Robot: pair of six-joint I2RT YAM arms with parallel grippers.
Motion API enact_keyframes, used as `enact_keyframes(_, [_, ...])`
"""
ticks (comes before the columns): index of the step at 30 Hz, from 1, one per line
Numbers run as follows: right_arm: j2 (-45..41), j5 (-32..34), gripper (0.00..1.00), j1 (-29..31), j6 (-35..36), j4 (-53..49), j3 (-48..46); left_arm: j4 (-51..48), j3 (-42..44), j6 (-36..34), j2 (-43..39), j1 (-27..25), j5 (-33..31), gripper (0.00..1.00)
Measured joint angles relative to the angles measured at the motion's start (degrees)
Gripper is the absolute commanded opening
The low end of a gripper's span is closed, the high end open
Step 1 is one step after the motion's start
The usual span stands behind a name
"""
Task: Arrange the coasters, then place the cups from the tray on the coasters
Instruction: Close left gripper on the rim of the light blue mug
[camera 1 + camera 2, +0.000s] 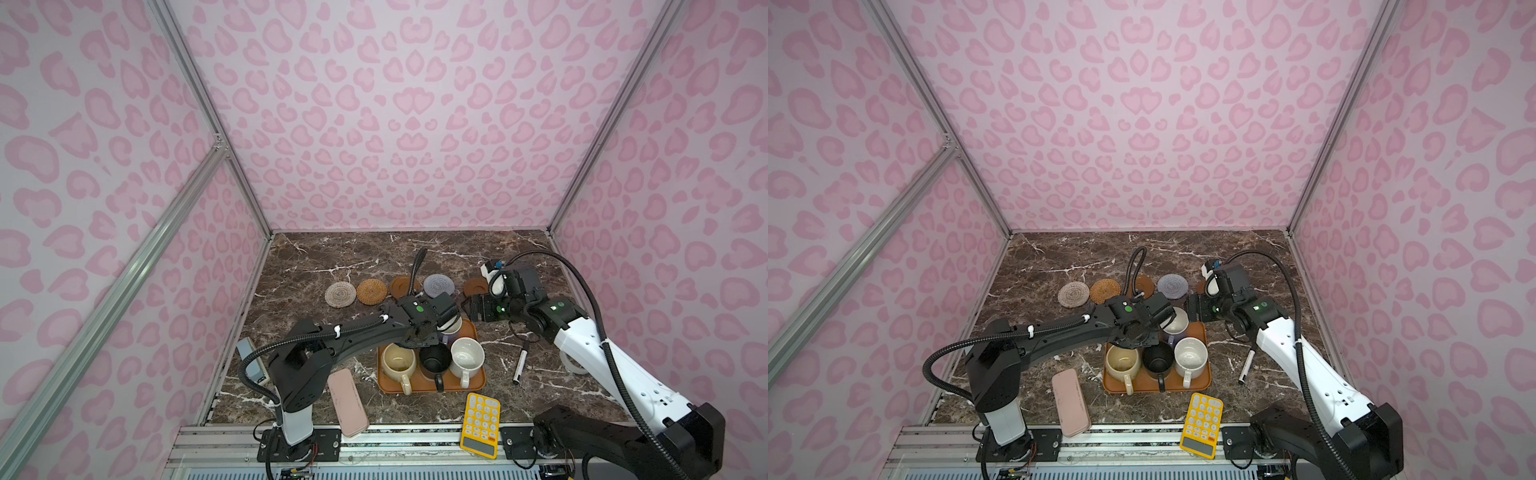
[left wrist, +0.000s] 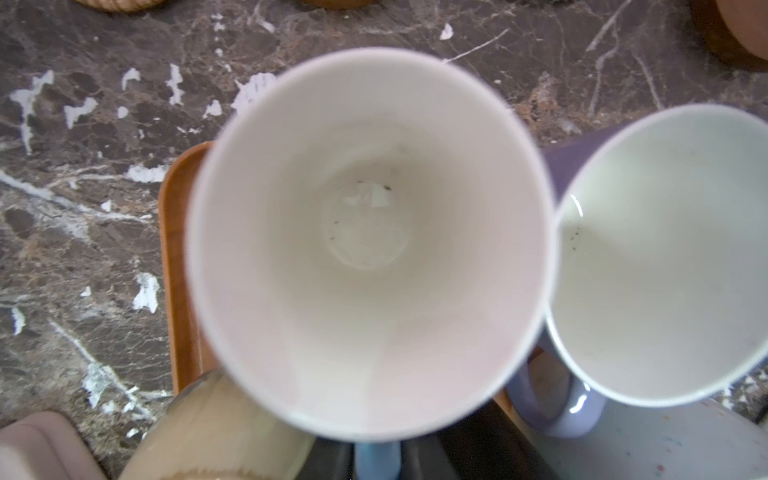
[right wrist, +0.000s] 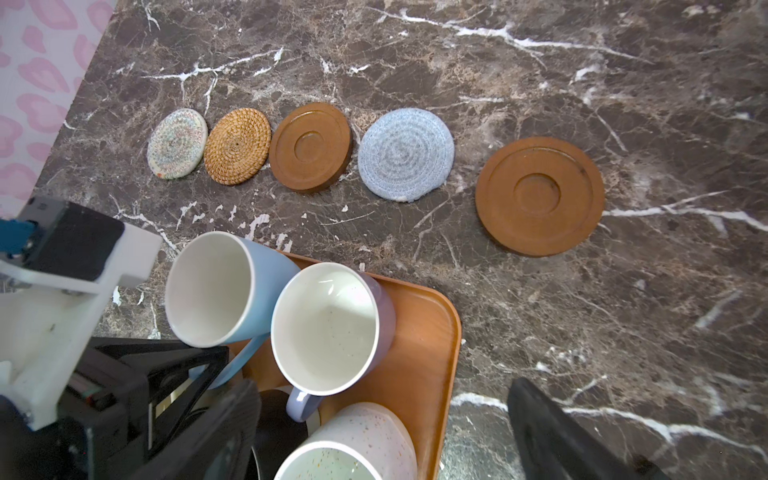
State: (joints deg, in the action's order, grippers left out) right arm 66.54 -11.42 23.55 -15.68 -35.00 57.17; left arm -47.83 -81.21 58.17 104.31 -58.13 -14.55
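Observation:
Five coasters lie in a row at the back: off-white (image 3: 177, 143), rattan (image 3: 237, 145), brown (image 3: 310, 147), grey-blue (image 3: 406, 153) and brown (image 3: 539, 195). My left gripper (image 1: 446, 318) is shut on the handle (image 2: 377, 457) of the light blue cup (image 3: 216, 286), which tilts over the far left corner of the tray (image 3: 428, 332). On the tray stand the lavender cup (image 3: 332, 328), speckled white cup (image 1: 467, 355), black cup (image 1: 435, 359) and cream-yellow cup (image 1: 398, 361). Above the tray's far right corner hovers my right gripper (image 1: 473, 307), open and empty.
A yellow calculator (image 1: 480, 424) and a pink case (image 1: 347, 403) lie at the front edge. A marker pen (image 1: 520, 365) and a tape roll (image 1: 573, 365) lie right of the tray, under the right arm. Pink patterned walls enclose the marble table.

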Motion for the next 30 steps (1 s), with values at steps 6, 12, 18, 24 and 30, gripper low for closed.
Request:
enact_keyframes(6, [-1.6, 0.2, 0.95, 0.0, 0.0, 0.3, -0.7, -0.1, 0.0, -0.4, -0.2, 0.0, -0.2, 0.1])
enact_keyframes(12, [-1.6, 0.7, 0.95, 0.0, 0.0, 0.4, -1.1, 0.0, -0.1, -0.8, 0.0, 0.0, 0.0, 0.26])
enact_keyframes(18, [-1.6, 0.7, 0.95, 0.0, 0.0, 0.4, -1.1, 0.0, -0.3, -0.8, 0.9, 0.0, 0.0, 0.28])
enact_keyframes(24, [-1.7, 0.7, 0.95, 0.0, 0.0, 0.4, -1.1, 0.0, -0.4, -0.8, 1.0, 0.0, 0.0, 0.11])
enact_keyframes(30, [-2.4, 0.9, 0.95, 0.0, 0.0, 0.4, -1.1, 0.0, -0.6, -1.2, 0.5, -0.1, -0.2, 0.02])
